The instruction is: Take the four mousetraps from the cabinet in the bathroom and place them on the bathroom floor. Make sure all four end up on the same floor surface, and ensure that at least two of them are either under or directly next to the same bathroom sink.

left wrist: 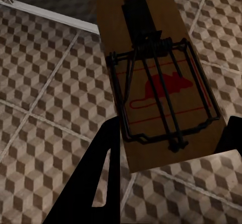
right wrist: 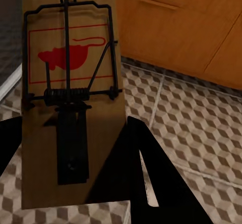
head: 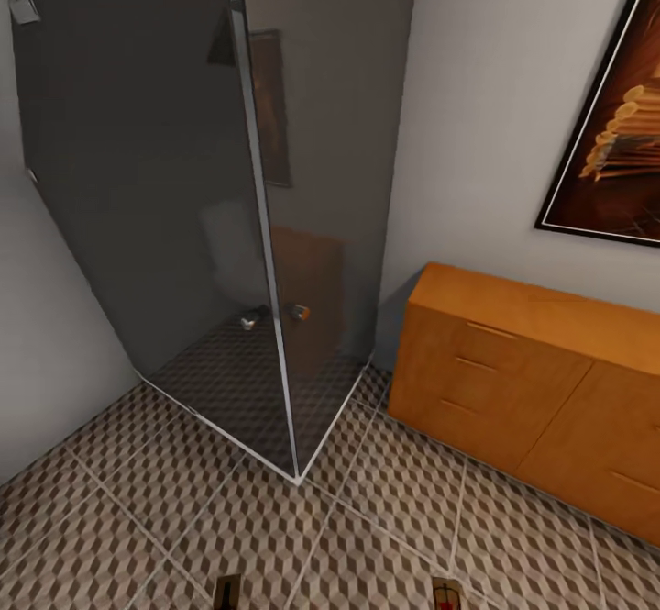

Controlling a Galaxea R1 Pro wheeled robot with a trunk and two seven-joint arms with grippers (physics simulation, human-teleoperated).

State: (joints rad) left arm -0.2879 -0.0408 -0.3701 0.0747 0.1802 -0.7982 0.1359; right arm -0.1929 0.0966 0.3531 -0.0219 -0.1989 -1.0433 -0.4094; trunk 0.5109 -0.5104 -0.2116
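Observation:
My left gripper (left wrist: 169,148) is shut on a brown wooden mousetrap (left wrist: 156,82) with a red mouse print, held above the cube-patterned bathroom floor (left wrist: 45,82). My right gripper (right wrist: 70,158) is shut on a second mousetrap (right wrist: 70,82) in front of the orange-brown cabinet (right wrist: 191,27). In the head view both traps peek in at the bottom edge, the left mousetrap (head: 227,592) and the right mousetrap (head: 446,594). The cabinet (head: 513,381) stands against the right wall with its drawers shut. The sink and the other mousetraps are out of view.
A dark glass shower enclosure (head: 183,206) with a metal frame fills the corner ahead, its base rail (left wrist: 45,13) on the tiled floor (head: 275,527). A framed picture (head: 614,124) hangs above the cabinet. Open floor lies between the shower and the cabinet.

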